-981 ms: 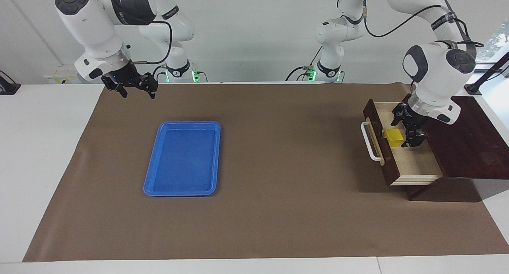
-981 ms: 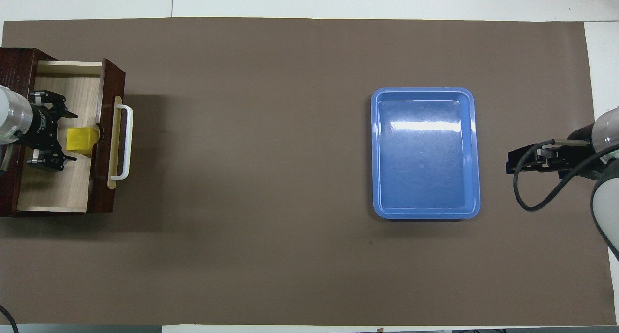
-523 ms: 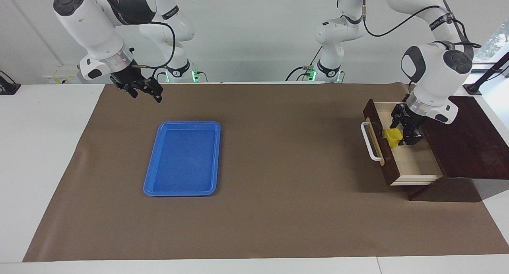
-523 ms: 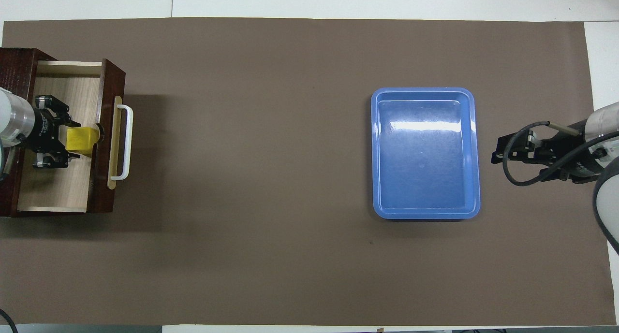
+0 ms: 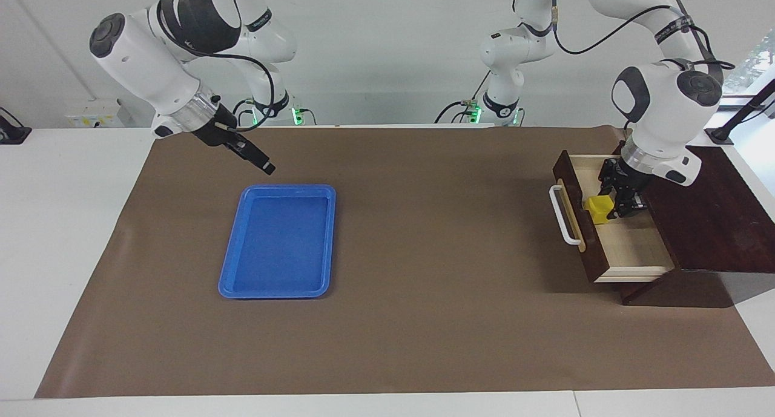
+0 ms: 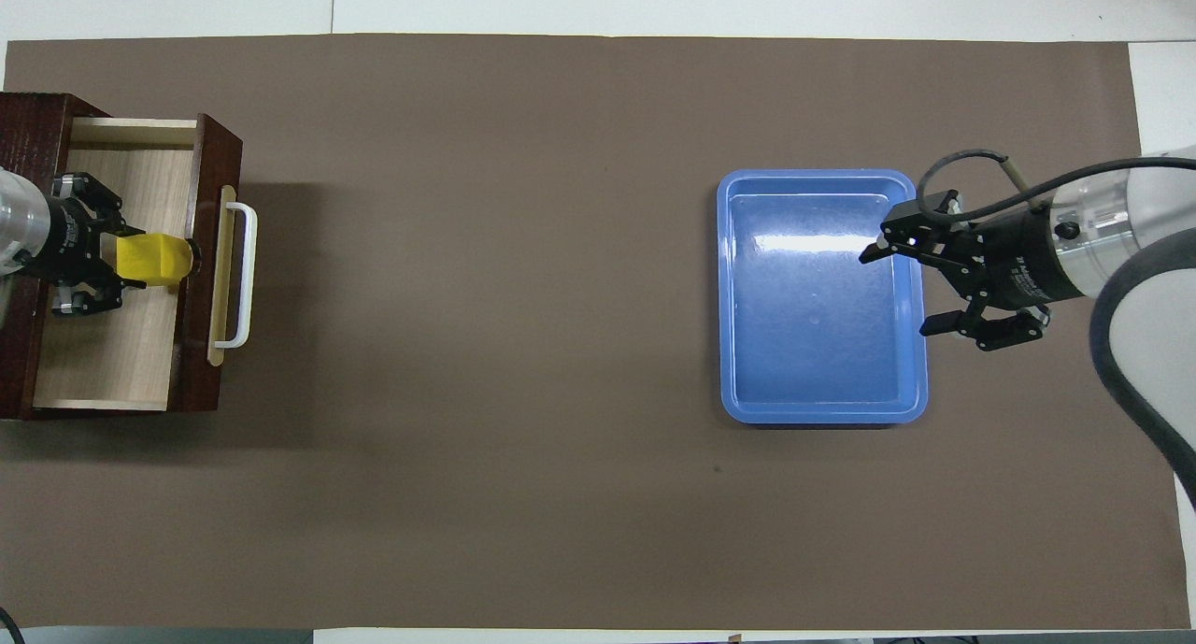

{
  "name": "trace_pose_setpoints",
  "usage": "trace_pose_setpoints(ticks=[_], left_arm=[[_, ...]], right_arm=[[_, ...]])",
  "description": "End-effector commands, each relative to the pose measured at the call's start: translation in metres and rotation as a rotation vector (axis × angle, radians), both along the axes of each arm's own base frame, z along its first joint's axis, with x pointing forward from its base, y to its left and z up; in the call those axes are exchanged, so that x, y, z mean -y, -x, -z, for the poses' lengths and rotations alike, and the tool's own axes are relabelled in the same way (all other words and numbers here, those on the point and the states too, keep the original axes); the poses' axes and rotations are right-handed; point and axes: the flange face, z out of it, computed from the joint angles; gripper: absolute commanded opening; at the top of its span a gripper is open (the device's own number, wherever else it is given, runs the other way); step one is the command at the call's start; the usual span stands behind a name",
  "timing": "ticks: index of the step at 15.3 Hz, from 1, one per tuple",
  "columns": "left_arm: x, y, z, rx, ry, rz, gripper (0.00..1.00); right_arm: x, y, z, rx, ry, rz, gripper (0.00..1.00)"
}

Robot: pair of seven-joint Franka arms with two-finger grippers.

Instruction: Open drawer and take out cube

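The dark wooden drawer stands pulled out of its box, white handle pointing toward the table's middle. Inside, close to the drawer's front panel, is the small yellow cube. My left gripper reaches down into the drawer and is shut on the cube, which looks slightly tilted. My right gripper hangs open over the blue tray's edge at the right arm's end, holding nothing.
A flat blue tray lies on the brown mat toward the right arm's end, nothing in it. The dark box takes up the left arm's end of the table.
My left gripper has closed on the cube, which shifted and tipped a little. The right arm has swung from the mat's edge out toward the blue tray and lowered.
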Motion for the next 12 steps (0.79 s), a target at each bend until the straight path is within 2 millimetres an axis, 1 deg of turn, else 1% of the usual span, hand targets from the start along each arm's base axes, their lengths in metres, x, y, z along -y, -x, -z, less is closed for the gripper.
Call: trace_pose_setpoints(ticks=[1, 2, 3, 4, 5, 8, 9, 10, 11, 12], left_arm=[[0.008, -0.019, -0.057, 0.014, 0.036, 0.001, 0.0], [0.018, -0.024, -0.074, 0.005, 0.065, 0.005, 0.0], [0.038, -0.029, -0.089, 0.003, 0.086, 0.031, 0.0], [0.069, -0.03, -0.099, -0.006, 0.09, 0.072, 0.0], [0.099, -0.026, -0.098, -0.033, 0.084, 0.091, 0.0], [0.183, -0.012, -0.099, -0.012, 0.051, 0.086, 0.0], [0.201, -0.008, -0.099, -0.005, 0.055, 0.068, 0.0], [0.225, -0.001, -0.094, -0.012, 0.053, 0.058, 0.0], [0.244, 0.005, -0.09, -0.014, 0.04, 0.05, 0.0], [0.27, 0.01, -0.077, -0.018, 0.016, 0.037, 0.0]], right_arm=[[-0.036, -0.008, 0.011, -0.051, -0.062, 0.126, 1.0], [-0.046, -0.01, 0.012, -0.059, -0.076, 0.152, 1.0], [-0.056, -0.01, 0.015, -0.076, -0.086, 0.174, 1.0], [-0.065, -0.011, 0.016, -0.094, -0.106, 0.207, 1.0], [-0.07, -0.013, 0.018, -0.109, -0.134, 0.249, 1.0], [-0.105, -0.019, 0.022, -0.155, -0.189, 0.357, 1.0], [-0.119, -0.021, 0.025, -0.176, -0.215, 0.395, 1.0], [-0.13, -0.023, 0.028, -0.194, -0.241, 0.425, 1.0], [-0.143, -0.025, 0.03, -0.21, -0.261, 0.442, 1.0], [-0.156, -0.028, 0.034, -0.231, -0.269, 0.445, 1.0]])
